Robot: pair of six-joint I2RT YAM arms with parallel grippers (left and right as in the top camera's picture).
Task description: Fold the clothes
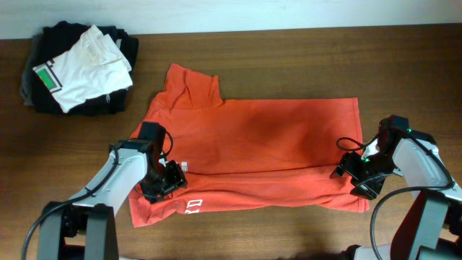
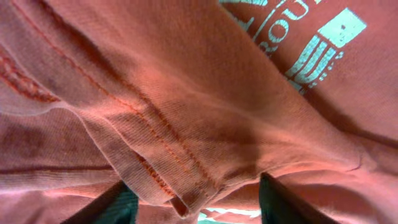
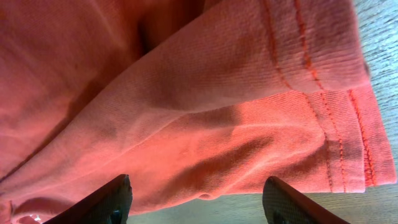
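The red-orange cotton T-shirt with white lettering (image 1: 267, 137) lies mid-way across the brown wooden table (image 1: 303, 43), and its lengthwise fold looks already laid. The left gripper (image 1: 172, 179) crouches at the shirt's near-left end and the right gripper (image 1: 352, 175) at its near-right, both angled down with fingers spread, pinching nothing. Next is probably a small adjustment of the near fold's left end, which needs a brief fresh pinch there.

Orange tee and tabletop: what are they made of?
T-shirt: soft matte knit, likely cotton jersey; fine knit ribs and double-stitched hem show close up. Table: dark brown wood or wood-look laminate, faint grain, slight sheen; cannot tell which.
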